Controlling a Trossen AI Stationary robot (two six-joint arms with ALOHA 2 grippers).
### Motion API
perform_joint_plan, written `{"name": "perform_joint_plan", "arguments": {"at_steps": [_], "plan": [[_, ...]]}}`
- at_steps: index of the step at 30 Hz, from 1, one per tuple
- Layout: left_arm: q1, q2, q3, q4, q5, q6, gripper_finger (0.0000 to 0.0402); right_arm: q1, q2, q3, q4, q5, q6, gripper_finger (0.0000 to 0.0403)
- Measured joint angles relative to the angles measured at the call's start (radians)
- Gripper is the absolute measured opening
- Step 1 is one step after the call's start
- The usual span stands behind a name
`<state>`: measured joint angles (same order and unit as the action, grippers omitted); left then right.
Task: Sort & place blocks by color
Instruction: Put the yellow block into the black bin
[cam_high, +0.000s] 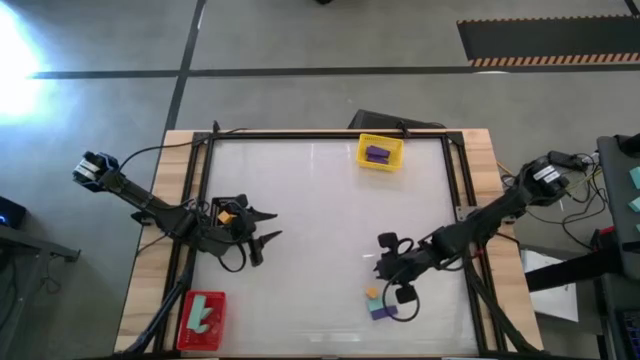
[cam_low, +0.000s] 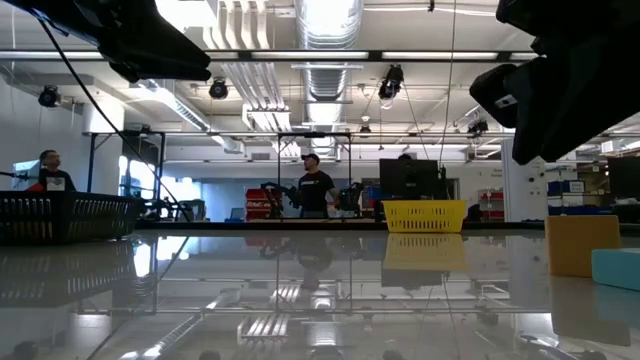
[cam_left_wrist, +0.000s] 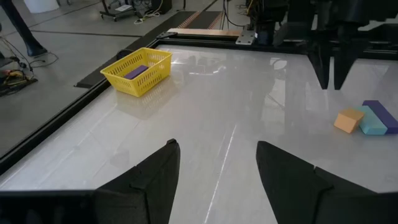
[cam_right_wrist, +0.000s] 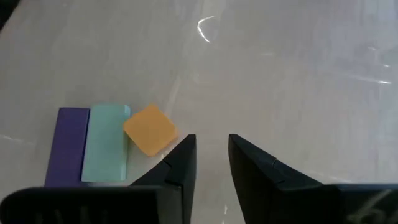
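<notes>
The white table (cam_high: 320, 200) lies bare across its middle, with obstacles only at its edges: the yellow basket (cam_high: 381, 152) at the far edge, the red tray (cam_high: 201, 321) near the left corner, and an orange cube (cam_right_wrist: 150, 129), mint-teal bar (cam_right_wrist: 106, 151) and purple bar (cam_right_wrist: 67, 146) clustered just beside the right gripper (cam_right_wrist: 208, 158).

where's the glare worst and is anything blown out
High view: a blown-out white patch at the floor's left edge; table has mild sheen. Low view: ceiling lights mirror across the glossy tabletop. Right wrist view: small bright streaks beyond the orange cube.
</notes>
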<state>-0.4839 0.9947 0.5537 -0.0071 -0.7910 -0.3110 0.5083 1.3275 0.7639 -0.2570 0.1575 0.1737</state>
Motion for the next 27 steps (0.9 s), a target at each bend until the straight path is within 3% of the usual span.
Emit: {"name": "perform_joint_plan", "arguments": {"at_steps": [5, 14, 22, 27], "plan": [[0.0, 0.0, 0.0, 0.0, -0.001, 0.0, 0.0196, 0.0, 0.026, 0.01, -0.003, 0.001, -0.025, 0.0124], [0.0, 0.0, 0.0, 0.003, -0.003, 0.001, 0.0196, 0.0, 0.103, 0.164, -0.058, 0.003, -0.135, 0.0206], [0.0, 0.0, 0.0, -0.001, -0.003, 0.003, 0.0196, 0.006, 0.19, 0.279, -0.346, 0.0, -0.126, 0.023], [0.0, 0.0, 0.0, -0.001, -0.005, 0.003, 0.0196, 0.015, 0.243, 0.314, -0.415, -0.005, -0.11, 0.0226]]}}
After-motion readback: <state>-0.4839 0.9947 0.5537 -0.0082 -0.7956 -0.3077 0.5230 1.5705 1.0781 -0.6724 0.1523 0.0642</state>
